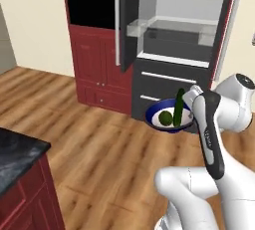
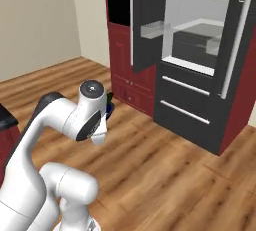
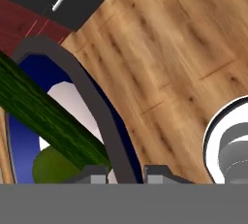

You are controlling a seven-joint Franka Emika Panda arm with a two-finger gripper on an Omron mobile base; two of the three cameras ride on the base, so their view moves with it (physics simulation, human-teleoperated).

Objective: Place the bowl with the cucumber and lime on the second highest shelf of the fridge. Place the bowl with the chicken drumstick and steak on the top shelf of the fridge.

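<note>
The tool (image 3: 126,172) is clamped on the rim of the bowl (image 1: 158,110), holding it in the air above the wood-plank floor (image 1: 99,144), in front of the fridge (image 1: 179,40). The cucumber (image 1: 178,107) and lime (image 1: 165,118) lie inside the bowl. The fridge doors stand open, showing glass shelves and a white interior. Dark red cabinets (image 1: 97,64) with a black oven (image 1: 91,7) stand to its left, against a cream wall (image 1: 35,20).

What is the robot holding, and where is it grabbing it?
The gripper is pinched on the rim of the blue bowl, carrying it above the floor. The cucumber and lime ride inside.
</note>
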